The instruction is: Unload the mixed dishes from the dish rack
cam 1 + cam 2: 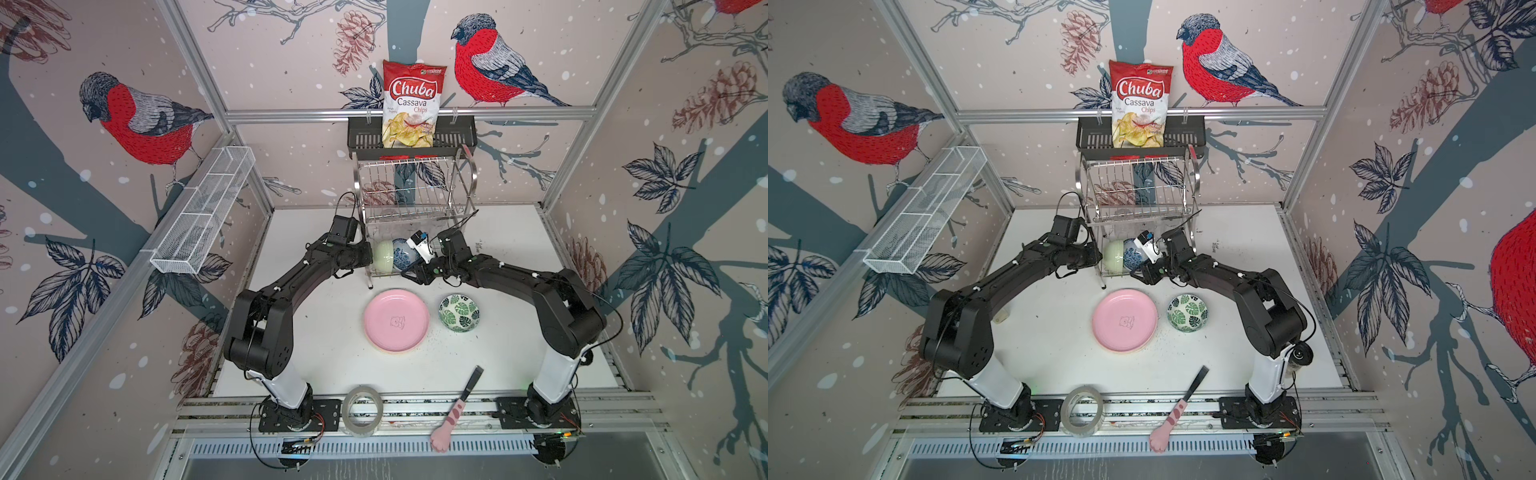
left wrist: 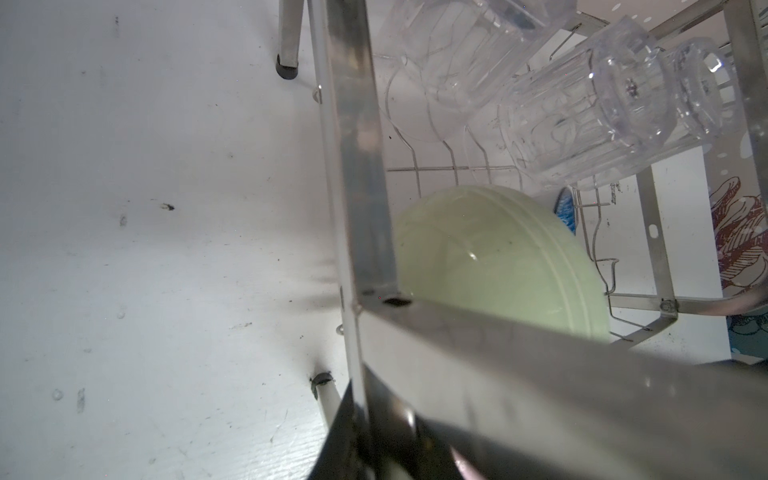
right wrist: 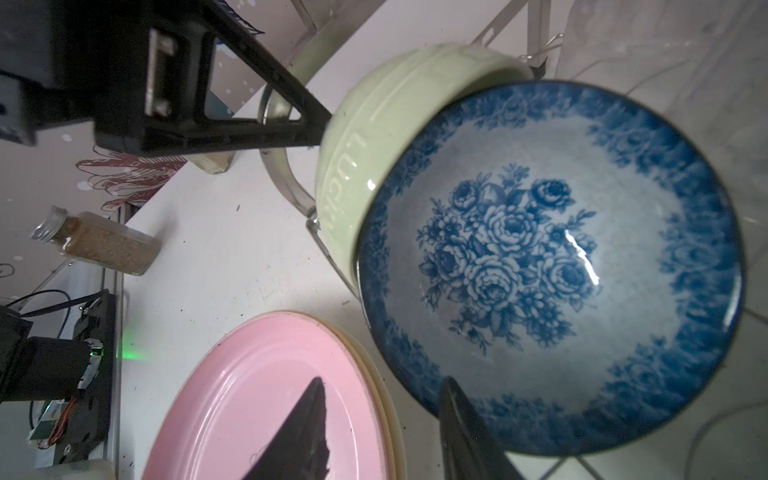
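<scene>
The dish rack (image 1: 415, 195) (shiny steel wire, two tiers, looped side handles) is standing on the white table (image 1: 320, 291) w/ both arms reaching in at its lower tier. That tier is holding two bowls on edge. It is also holding the clear glasses (image 2: 582, 120), ribbed and see-through, which are lying tilted across the wire slots just beyond the left gripper (image 1: 369, 257). The left gripper is sitting at the rack's side w/ jaws nearly closed, pinching a flat steel band of the frame. The pale green bowl (image 3: 374, 124), thick and softly glazed w/ raised lettering on its wall, is resting just past its tips inside the rack. The blue-patterned bowl (image 3: 548, 266), glossy w/ a rose print in the middle, is leaning on the green one & facing the right gripper (image 3: 382, 380). The right gripper's jaws are standing apart and straddling that bowl's rim, one inside and one outside; they are not clamping it, and contact is hard to tell. Near the right gripper on the table, the smooth round pink plate (image 1: 397, 322) is lying on top of two paler plates (image 3: 386, 415). The green-leaf-print bowl (image 1: 459, 318) is sitting upright beside that stack. Well beyond both grippers, above the rack, a black slotted basket (image 1: 361, 139) is holding a crinkly chip bag (image 1: 411, 104). A clear jar (image 3: 104, 245) w/ a metal cap is holding sandy granules, well apart from the right gripper.
</scene>
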Available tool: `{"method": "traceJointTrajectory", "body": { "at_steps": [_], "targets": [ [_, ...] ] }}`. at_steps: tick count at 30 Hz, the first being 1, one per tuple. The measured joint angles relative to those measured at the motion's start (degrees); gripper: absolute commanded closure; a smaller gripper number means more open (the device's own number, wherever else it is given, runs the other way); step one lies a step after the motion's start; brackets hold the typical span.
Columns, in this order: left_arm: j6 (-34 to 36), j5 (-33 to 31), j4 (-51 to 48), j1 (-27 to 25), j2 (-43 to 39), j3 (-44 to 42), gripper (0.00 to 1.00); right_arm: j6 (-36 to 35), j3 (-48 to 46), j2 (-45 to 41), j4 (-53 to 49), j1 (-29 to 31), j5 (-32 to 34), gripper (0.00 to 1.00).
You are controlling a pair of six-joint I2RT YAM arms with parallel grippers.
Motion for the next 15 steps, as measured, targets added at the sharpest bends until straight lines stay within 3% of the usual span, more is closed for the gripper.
{"method": "traceJointTrajectory", "body": {
  "at_steps": [11, 15],
  "targets": [
    [0.1, 0.2, 0.0, 0.0, 0.0, 0.0, 0.84, 0.8, -2.8, -5.5, 1.4, -0.5, -1.4, 0.54],
    [0.1, 0.2, 0.0, 0.0, 0.0, 0.0, 0.84, 0.9, -3.7, -7.9, 1.2, 0.3, 0.8, 0.55]
  ]
}}
